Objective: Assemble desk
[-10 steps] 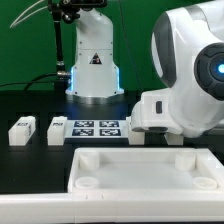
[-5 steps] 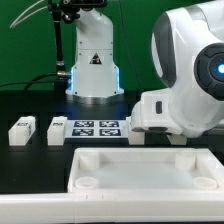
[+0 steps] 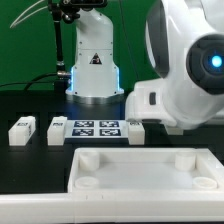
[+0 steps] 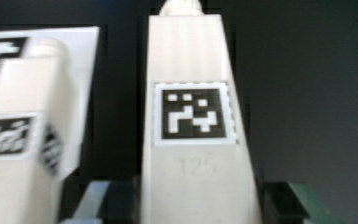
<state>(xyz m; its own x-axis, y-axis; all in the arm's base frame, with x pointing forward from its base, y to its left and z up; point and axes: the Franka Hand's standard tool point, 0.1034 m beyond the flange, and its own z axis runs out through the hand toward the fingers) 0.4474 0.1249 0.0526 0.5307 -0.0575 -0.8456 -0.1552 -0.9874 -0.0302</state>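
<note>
The desk top, white and rimmed with round corner sockets, lies at the front of the exterior view. Two short white legs lie left of the marker board. In the wrist view a square-section white leg with a black-and-white tag lies lengthwise between my fingers. My gripper is closed on its near end. A second tagged leg lies right beside it. The arm hides the gripper in the exterior view.
The big white arm fills the exterior view's right and hangs over the table behind the desk top. The robot base stands at the back behind the marker board. The table is black, with a green backdrop.
The arm has risen a little. The desk top and the two left legs have not moved.
</note>
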